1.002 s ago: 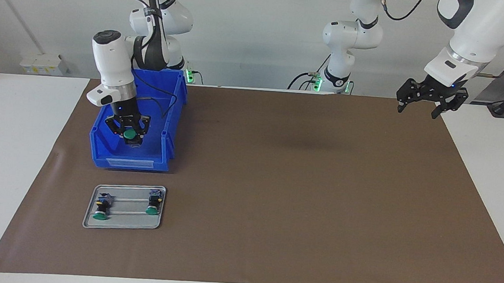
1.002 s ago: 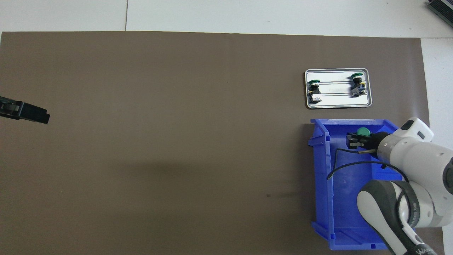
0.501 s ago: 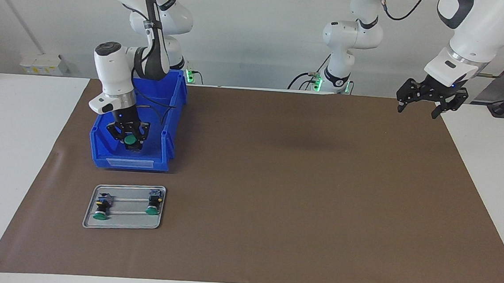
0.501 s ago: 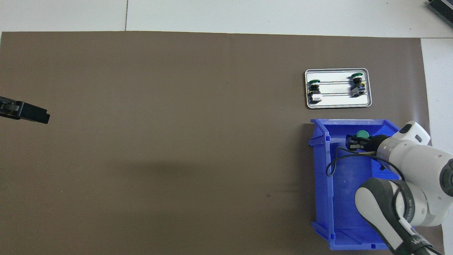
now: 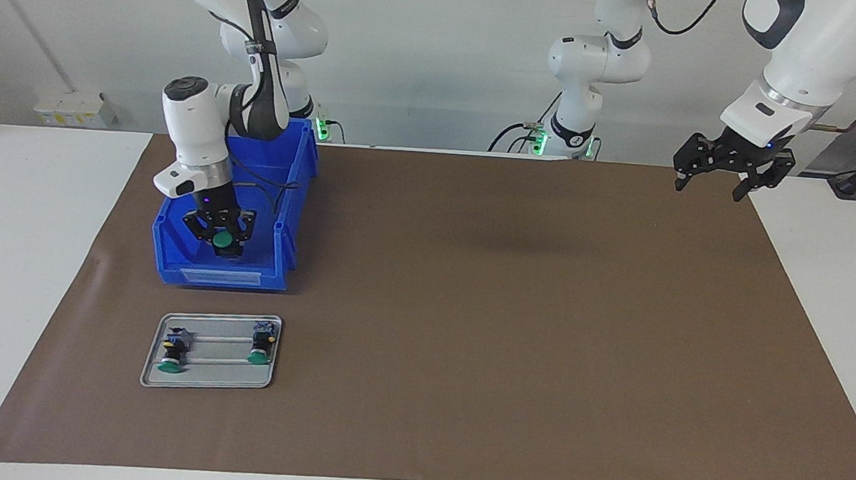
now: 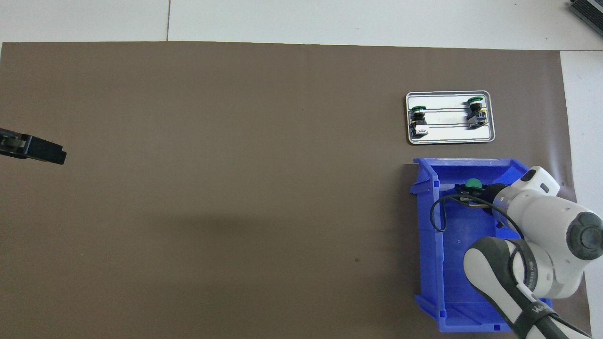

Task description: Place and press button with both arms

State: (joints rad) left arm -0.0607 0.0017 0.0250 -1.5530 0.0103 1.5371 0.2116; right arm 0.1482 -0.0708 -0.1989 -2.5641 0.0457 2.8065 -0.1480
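You will find almost no legible writing here. The pale label strip (image 5: 219,276) on the front wall of the blue plastic bin (image 5: 172,241) carries no characters that can be made out. White lettering (image 6: 538,310) runs along the dark grey cable sleeve on the right arm in the overhead view, but you cannot read it with any confidence.

A blue bin (image 5: 171,252) sat on a brown mat (image 5: 468,310) — just beside it, farther from the robots, lay a small metal tray (image 5: 211,384).
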